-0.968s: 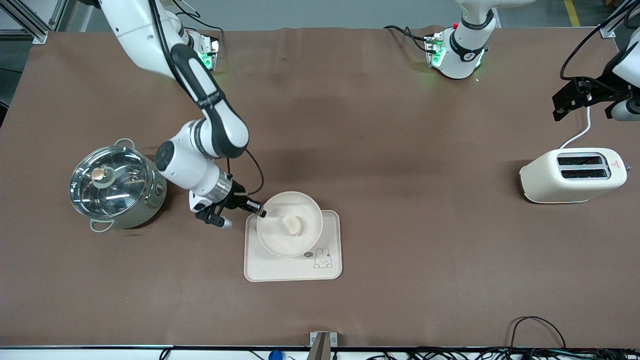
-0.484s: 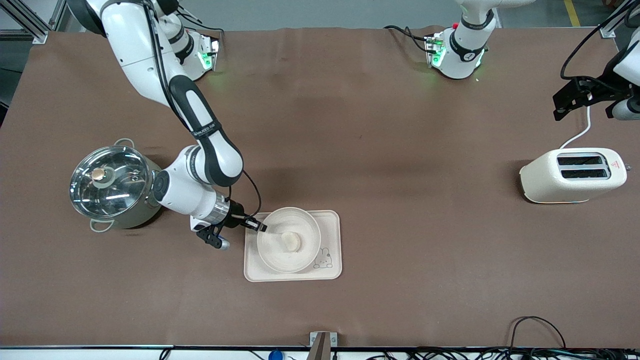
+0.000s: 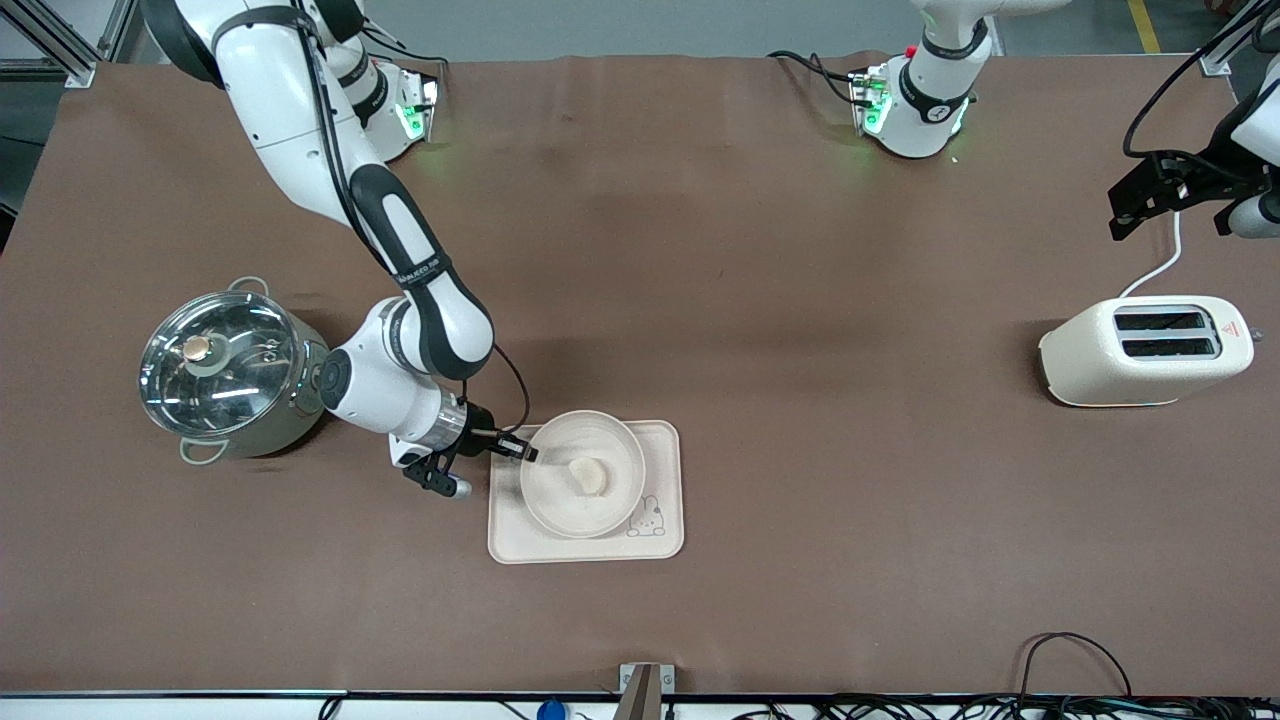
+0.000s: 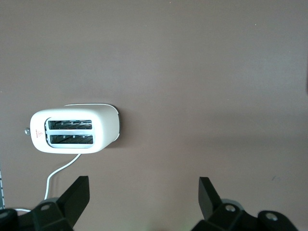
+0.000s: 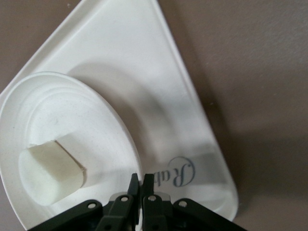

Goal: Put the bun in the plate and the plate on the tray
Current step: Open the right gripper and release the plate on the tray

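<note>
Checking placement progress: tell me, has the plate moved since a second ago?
Yes. The plate, pinched by the right gripper, has shifted nearer the front camera, further onto the tray.

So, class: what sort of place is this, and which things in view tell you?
Probably a robotics lab set up as a mock kitchen. Two arms are bolted to a brown-covered table with cables along its edge, and the props are a lidded steel pot, a toaster and a rabbit-print tray.

The worktop (image 3: 760, 300) has a matt brown cover, like cloth. The pot (image 3: 232, 372) is shiny metal with a glass-looking lid. The toaster (image 3: 1145, 350) is smooth cream. The plate (image 3: 560, 500) and tray (image 3: 665, 445) look smooth and matt. The bun (image 5: 50, 172) looks soft and doughy.
</note>
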